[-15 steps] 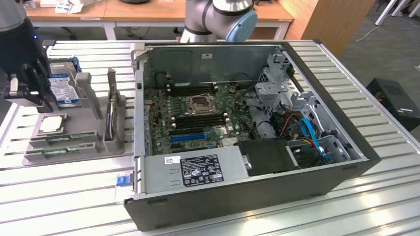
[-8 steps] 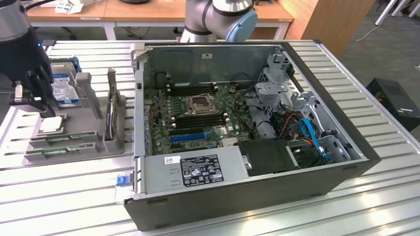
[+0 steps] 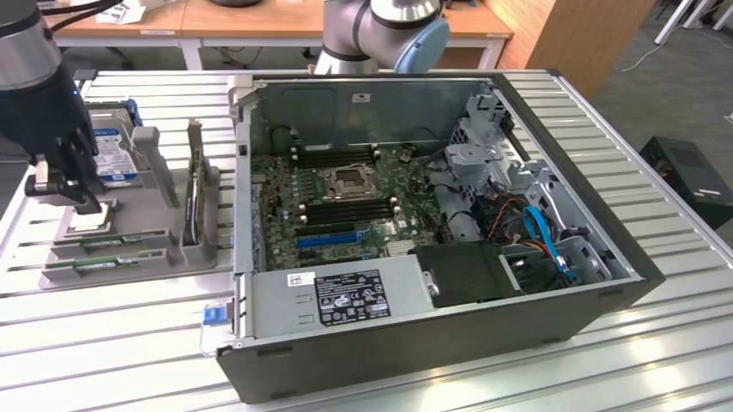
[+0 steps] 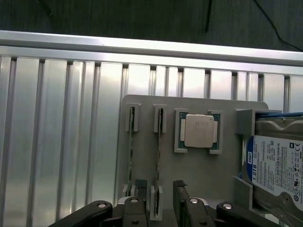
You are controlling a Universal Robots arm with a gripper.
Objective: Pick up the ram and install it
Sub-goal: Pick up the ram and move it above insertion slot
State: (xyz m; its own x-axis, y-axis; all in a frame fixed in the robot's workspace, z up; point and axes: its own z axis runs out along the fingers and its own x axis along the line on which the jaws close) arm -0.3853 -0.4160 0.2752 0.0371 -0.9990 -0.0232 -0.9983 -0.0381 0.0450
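The arm (image 3: 34,86) hangs over a grey tray (image 4: 142,106) at the exterior view's left, on a slatted metal surface (image 4: 57,142). Its fingers (image 4: 179,189) are released and stand wide apart, holding nothing. In the wrist view they sit on either side of one end of the ram (image 4: 159,142), a thin green stick standing on edge in a slot of the tray. No contact with it can be made out.

A second stick (image 4: 131,146) stands on edge in the neighbouring slot, parallel to the ram and outside the fingers. On the ram's other side lies a square silver processor chip (image 4: 199,131) in its own recess, and beyond that a hard drive (image 4: 277,165) with a blue and white label (it leans in a holder at the tray's far end).

Beside the tray, the open computer case (image 3: 458,343) lies on its side with the motherboard (image 3: 343,197) exposed. Its long black slots flank the processor socket.
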